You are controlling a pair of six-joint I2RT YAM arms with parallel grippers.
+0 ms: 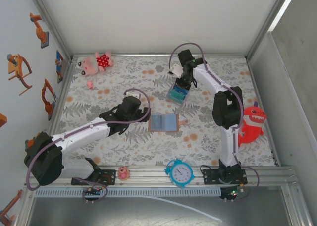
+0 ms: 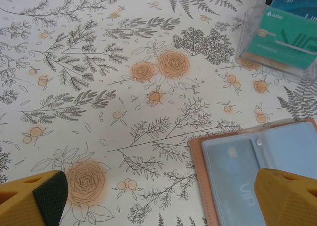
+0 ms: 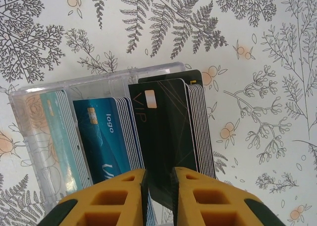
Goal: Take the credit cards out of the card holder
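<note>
The card holder [image 1: 164, 122] lies open and flat mid-table, tan leather with blue-grey pockets. In the left wrist view a pale card marked VIP [image 2: 237, 166] sits in the pocket of the card holder [image 2: 205, 186]. My left gripper [image 1: 142, 117] hovers at its left edge, wide open and holding nothing [image 2: 166, 198]. My right gripper [image 1: 181, 84] is over a clear box [image 1: 177, 93] of upright cards. Its jaws [image 3: 159, 186] stand slightly apart astride the near edge of a black VIP card [image 3: 166, 132], which stands in the clear box [image 3: 99, 77].
The box also holds blue cards [image 3: 101, 137] and teal cards [image 2: 282, 35]. A pink plush [image 1: 96, 62] lies at the back left and a red monster plush [image 1: 251, 122] at the right edge. A blue clock [image 1: 179, 172] and a small pink toy [image 1: 123, 173] sit on the front rail.
</note>
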